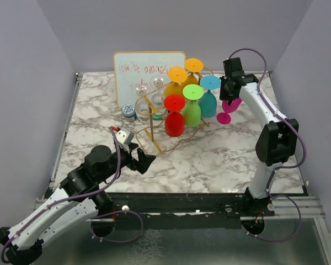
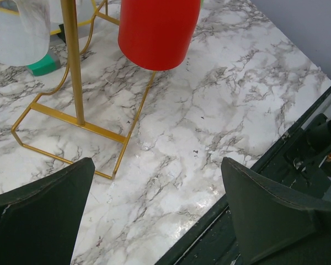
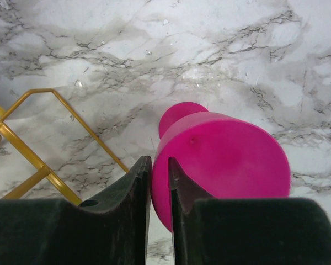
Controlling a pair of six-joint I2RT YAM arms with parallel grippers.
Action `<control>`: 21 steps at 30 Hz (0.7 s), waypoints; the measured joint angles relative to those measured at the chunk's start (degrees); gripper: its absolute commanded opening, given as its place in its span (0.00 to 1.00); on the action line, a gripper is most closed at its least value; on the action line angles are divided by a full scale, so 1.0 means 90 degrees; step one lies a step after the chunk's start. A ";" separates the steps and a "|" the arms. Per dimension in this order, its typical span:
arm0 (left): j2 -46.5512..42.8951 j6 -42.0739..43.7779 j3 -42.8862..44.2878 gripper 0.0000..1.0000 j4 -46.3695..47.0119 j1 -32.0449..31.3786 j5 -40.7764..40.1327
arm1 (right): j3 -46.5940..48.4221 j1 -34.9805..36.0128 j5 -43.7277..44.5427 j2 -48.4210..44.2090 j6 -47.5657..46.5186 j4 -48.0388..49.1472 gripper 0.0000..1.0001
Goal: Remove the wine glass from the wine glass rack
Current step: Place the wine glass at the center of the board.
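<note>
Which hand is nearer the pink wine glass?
Right. The right hand is opening around the rim of the pink wine glass, right of the wine glass rack; the left hand hangs open by its near foot, well away.

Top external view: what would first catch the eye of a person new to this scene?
Bright wine glasses, red, green, teal and orange, hang upside down on the gold wine glass rack at the centre of the table, before a whiteboard. To the right of the rack and clear of it, the right gripper is slightly open around the rim of a magenta wine glass. The left gripper sits open near the rack's front foot.
</note>
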 measured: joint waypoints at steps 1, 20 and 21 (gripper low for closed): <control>0.0036 0.0000 0.0000 0.99 0.0000 0.0000 0.0000 | 0.0010 0.0000 -0.0017 0.0000 -0.0002 -0.0012 0.32; 0.0250 -0.0017 0.0000 0.99 -0.0012 0.0000 -0.0002 | 0.0316 0.0000 -0.0029 -0.0197 -0.0036 -0.0236 0.48; 0.0255 -0.0027 0.0000 0.99 -0.0022 0.0000 -0.0002 | 0.0304 0.0000 -0.0002 -0.0250 -0.0022 -0.0240 0.49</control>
